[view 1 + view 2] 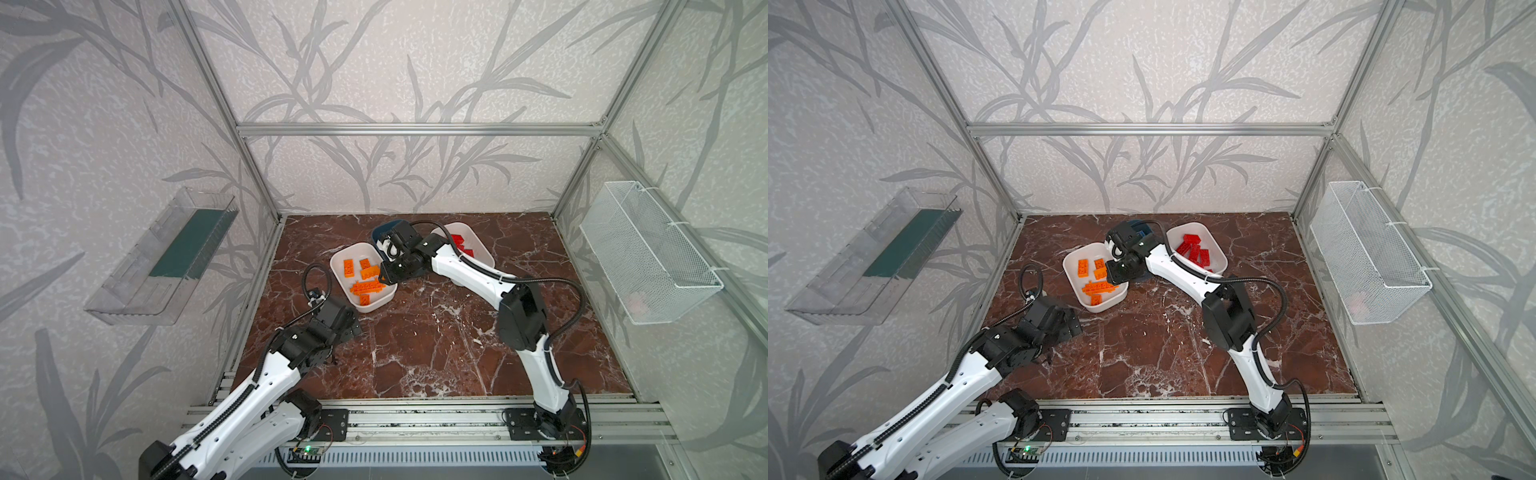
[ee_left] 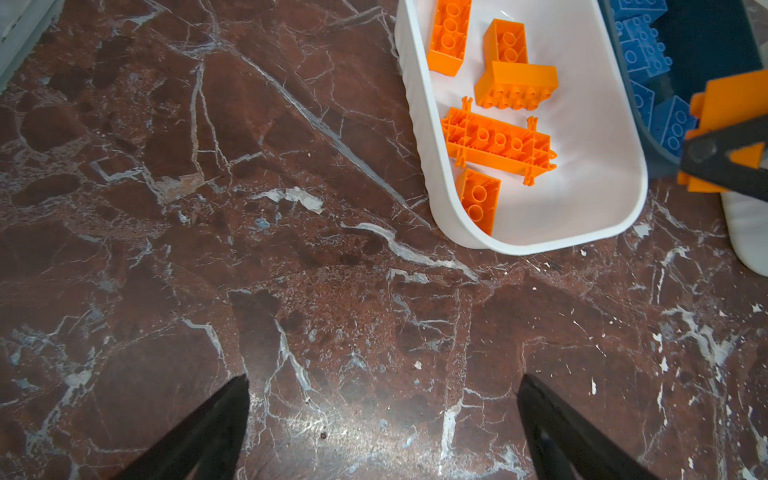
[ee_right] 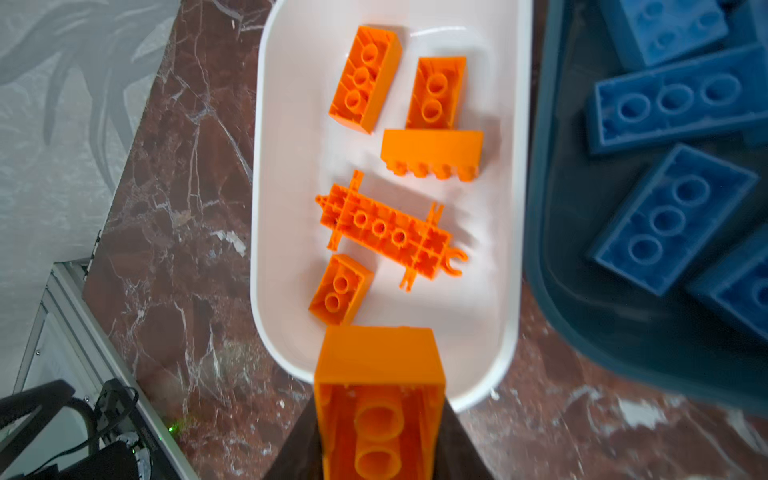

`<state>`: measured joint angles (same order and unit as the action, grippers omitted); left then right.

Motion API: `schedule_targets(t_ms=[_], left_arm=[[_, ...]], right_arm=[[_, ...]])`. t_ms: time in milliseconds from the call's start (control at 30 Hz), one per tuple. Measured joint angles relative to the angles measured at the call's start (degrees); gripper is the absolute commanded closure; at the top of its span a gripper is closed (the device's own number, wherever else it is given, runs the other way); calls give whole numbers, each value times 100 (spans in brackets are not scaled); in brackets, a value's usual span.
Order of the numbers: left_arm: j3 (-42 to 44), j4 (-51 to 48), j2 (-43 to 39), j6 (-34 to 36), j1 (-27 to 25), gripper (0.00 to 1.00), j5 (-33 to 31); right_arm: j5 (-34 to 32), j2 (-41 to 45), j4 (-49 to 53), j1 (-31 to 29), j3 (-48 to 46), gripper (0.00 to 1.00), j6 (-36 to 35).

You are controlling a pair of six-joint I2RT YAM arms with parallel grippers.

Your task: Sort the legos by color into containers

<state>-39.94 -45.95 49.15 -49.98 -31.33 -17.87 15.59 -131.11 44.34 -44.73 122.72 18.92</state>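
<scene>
The marble table (image 1: 415, 353) is lying mostly bare, and the right arm (image 1: 465, 266) is reaching across its far half, covering much of what is sitting there. In both top views the arm's wrist is hiding nearly all of the teal tub (image 1: 384, 227), leaving only a dark sliver showing; the right wrist view is cutting that tub (image 3: 623, 332) off at the frame's edge, with the blue bricks (image 3: 673, 216) inside it showing blurred and partly out of frame. The forearm is also crossing one side of the second white tub (image 1: 1219, 249), which is holding the red bricks (image 1: 1194, 251); how many are lying under the arm cannot be told. The white tub (image 3: 259, 208) beside the teal one is holding five loose orange pieces (image 3: 386, 228). The right gripper (image 3: 380, 415) is clenching an orange brick (image 2: 731, 108), hollow underside facing the wrist camera; the brick is hiding most of both fingers. The brick is hanging just above the white tub's rim, at the edge nearest the teal tub, apart from the pieces below. The left gripper (image 2: 386, 415) is hovering spread wide and holding nothing over bare marble, near the white tub's closer end, only its dark fingertips (image 2: 224, 415) showing.
</scene>
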Motion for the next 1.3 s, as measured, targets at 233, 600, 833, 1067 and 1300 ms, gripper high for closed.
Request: schedule_targets(t_ms=[233, 600, 833, 1067, 1300], left_arm=[[-9, 7, 140, -7, 103, 1, -225], [-9, 63, -723, 92, 107, 1, -1257], [407, 407, -999, 160, 107, 1, -1735], [780, 1167, -299, 581, 105, 1, -2192], [789, 2081, 76, 1600, 101, 1, -2736]], right_arm=[[302, -1484, 1152, 0, 2459, 21, -278], [339, 302, 1010, -7, 275, 1, -546], [-205, 3156, -55, 50, -3281, 1, -555], [-1237, 6109, -833, 350, -6297, 1, -629], [-2052, 7674, -1167, 1379, -8194, 1, -522]])
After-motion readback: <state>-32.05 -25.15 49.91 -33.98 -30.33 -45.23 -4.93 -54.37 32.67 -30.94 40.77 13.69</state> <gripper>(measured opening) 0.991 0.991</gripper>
